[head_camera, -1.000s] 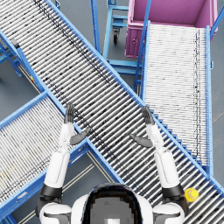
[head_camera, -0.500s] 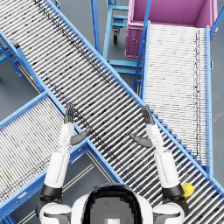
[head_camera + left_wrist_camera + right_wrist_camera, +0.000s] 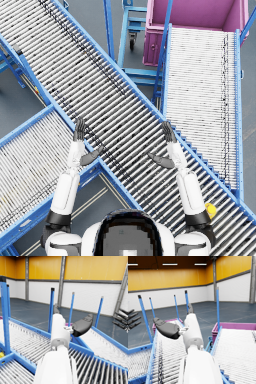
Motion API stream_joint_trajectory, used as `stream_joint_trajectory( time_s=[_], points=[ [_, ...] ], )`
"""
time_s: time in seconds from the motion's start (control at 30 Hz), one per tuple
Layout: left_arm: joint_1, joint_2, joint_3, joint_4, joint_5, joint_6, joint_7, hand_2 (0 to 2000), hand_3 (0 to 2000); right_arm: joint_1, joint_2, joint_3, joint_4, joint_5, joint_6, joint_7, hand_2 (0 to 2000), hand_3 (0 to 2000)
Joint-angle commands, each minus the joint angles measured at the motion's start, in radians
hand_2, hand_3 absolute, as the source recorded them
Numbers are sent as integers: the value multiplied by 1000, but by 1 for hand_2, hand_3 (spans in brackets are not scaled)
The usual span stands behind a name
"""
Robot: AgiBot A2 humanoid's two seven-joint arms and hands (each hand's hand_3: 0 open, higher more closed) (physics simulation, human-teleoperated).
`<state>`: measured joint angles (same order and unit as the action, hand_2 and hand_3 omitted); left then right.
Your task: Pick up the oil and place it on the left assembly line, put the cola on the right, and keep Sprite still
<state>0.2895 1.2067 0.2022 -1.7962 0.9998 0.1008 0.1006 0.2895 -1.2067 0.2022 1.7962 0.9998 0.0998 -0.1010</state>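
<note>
A small yellow object [image 3: 210, 210] lies on the central roller conveyor [image 3: 115, 100] at the lower right, partly hidden by my right upper arm; I cannot tell which item it is. No cola or Sprite shows in any view. My left hand [image 3: 82, 147] [image 3: 78, 328] hovers over the conveyor's near left edge, fingers spread, holding nothing. My right hand [image 3: 167, 147] [image 3: 169, 329] hovers over the rollers further right, also spread and holding nothing. The two palms face each other.
The left assembly line [image 3: 30, 165] branches off at the lower left and the right assembly line [image 3: 200, 90] runs up to a pink bin [image 3: 200, 12]. Blue frame rails and upright posts [image 3: 51, 309] border all the belts. Grey floor lies between them.
The yellow object has crept up and left along the central conveyor, closer to my right arm. Both arms and hands have stayed where they were.
</note>
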Motion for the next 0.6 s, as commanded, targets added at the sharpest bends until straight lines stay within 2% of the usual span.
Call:
stream_joint_trajectory(
  time_s=[0.03, 0.6],
  points=[
    [0, 0, 0, 0, 0, 0, 0, 0, 0, 0, 0, 0, 0, 0, 0, 0, 0, 0],
    [0, 0, 0, 0, 0, 0, 0, 0, 0, 0, 0, 0, 0, 0, 0, 0, 0, 0]
  ],
)
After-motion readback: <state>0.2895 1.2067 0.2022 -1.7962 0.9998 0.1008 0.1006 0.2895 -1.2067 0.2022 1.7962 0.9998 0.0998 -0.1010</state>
